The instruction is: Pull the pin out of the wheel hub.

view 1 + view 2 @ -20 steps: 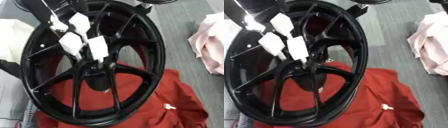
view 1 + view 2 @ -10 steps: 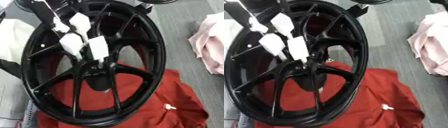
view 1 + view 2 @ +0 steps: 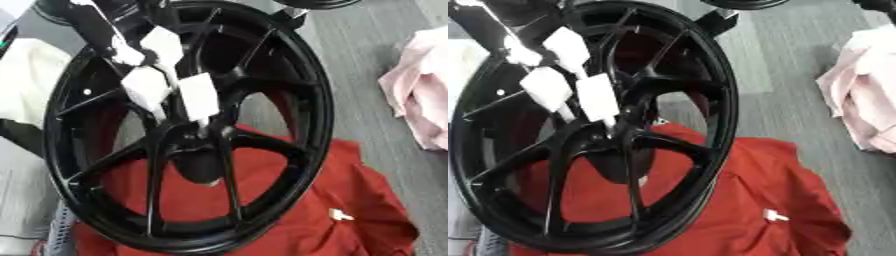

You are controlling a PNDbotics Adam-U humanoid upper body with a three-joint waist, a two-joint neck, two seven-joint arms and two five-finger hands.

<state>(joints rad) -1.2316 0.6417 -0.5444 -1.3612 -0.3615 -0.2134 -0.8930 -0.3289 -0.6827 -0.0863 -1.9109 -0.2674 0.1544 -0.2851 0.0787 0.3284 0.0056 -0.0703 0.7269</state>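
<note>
From the upper left of the frame the left hand (image 3: 162, 82) reaches down into the black wheel hub (image 3: 293, 75), its dark fingers (image 3: 199, 97) beside the three white-headed pegs at the centre where the spokes meet. Whether the fingers grip a pin cannot be made out. The red cloth (image 3: 350, 200) and pink cloth (image 3: 420, 100) show no readable writing.

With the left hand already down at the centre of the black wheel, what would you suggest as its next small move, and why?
Probably a short, straight pull back along the hub's axis. The left hand reaches in from the upper left, its dark fingertips beside the white-headed pegs in the hub of the black wheel, which stands tilted on a red cloth. No grip on a pin can be made out, so I cannot confirm the hold.
</note>
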